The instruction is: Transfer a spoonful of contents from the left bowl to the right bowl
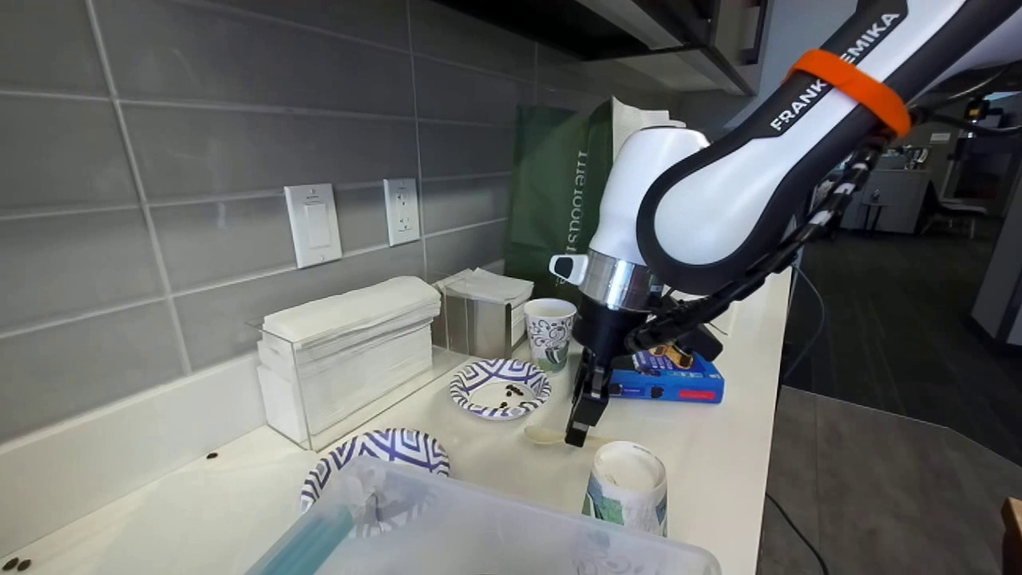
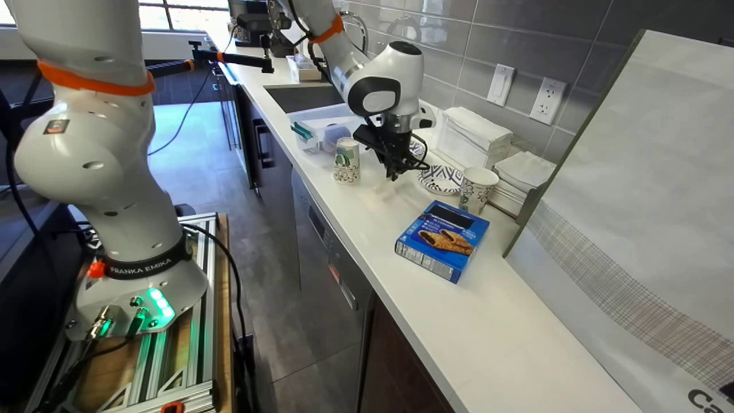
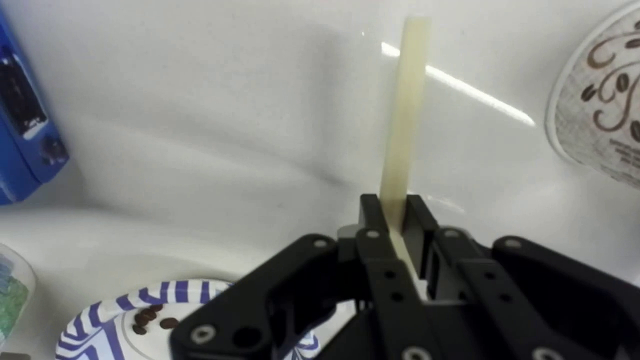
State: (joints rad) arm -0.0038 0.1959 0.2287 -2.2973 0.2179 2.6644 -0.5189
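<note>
A pale spoon (image 1: 543, 435) is low over the counter; in the wrist view its handle (image 3: 407, 100) runs between my fingers. My gripper (image 1: 576, 438) is closed on that handle, also in the wrist view (image 3: 390, 212). The spoon may be slightly raised; I cannot tell for certain. The left bowl (image 1: 391, 441), bold navy and white, is partly behind the plastic bin; its inside is mostly hidden. The right bowl (image 1: 500, 369), blue-patterned around its rim, holds several dark beans (image 1: 513, 390). It also shows in the wrist view (image 3: 90, 330), partly behind my gripper.
An upside-down paper cup (image 1: 631, 487) stands near the counter's front edge. A clear bin (image 1: 519, 527) is close to the left bowl. An upright cup (image 1: 551, 331), a blue box (image 2: 441, 240), napkin holders (image 1: 359, 359) and a green bag (image 1: 551, 192) stand around the right bowl.
</note>
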